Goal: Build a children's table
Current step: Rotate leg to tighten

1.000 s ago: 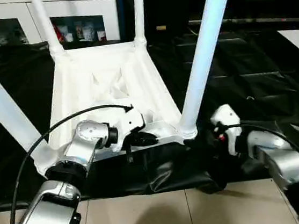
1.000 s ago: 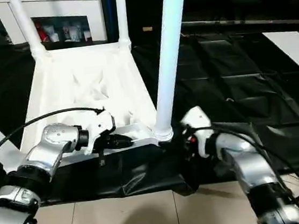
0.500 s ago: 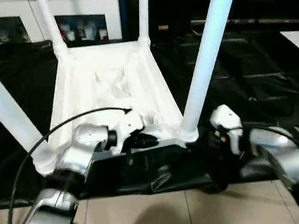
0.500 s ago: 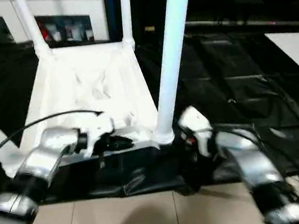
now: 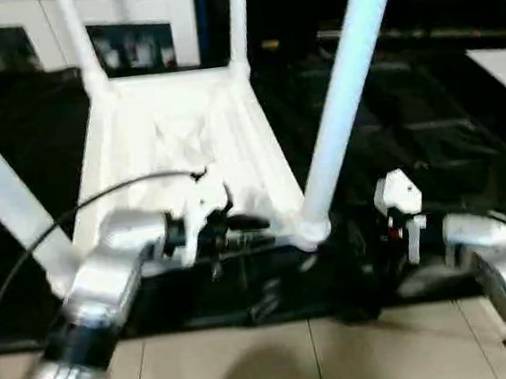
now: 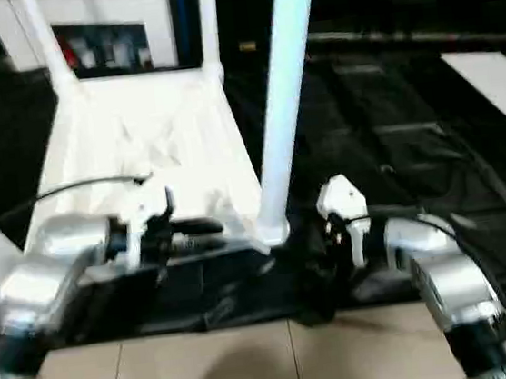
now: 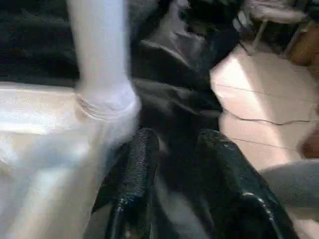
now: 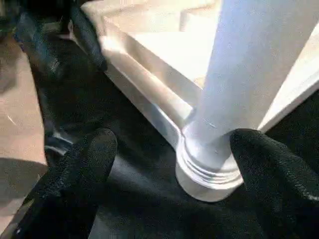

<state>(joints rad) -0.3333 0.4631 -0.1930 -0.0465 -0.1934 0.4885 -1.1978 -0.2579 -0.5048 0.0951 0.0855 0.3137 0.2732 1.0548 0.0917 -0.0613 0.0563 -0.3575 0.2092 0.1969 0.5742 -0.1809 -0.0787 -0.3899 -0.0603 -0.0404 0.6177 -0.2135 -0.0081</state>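
Children's table (image 5: 184,142): inverted on the black-draped counter (image 5: 428,124), all four legs socketed, assembly apparently near complete. Right claw (image 8: 169,164), fingers spread wide, had drawn back from the near right leg (image 5: 340,106); left claw (image 7: 172,164), slightly parted and empty, lay along the near rim. Cabinets (image 5: 135,38) stood behind; nothing obstructed.

Head pair high, forward-down over the table (image 5: 183,133); both wrist cameras close on its near-right leg socket (image 8: 207,167).

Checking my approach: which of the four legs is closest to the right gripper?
The near right leg: its base stands just beyond the right gripper's open fingers. The other three legs stand farther left or at the far end.
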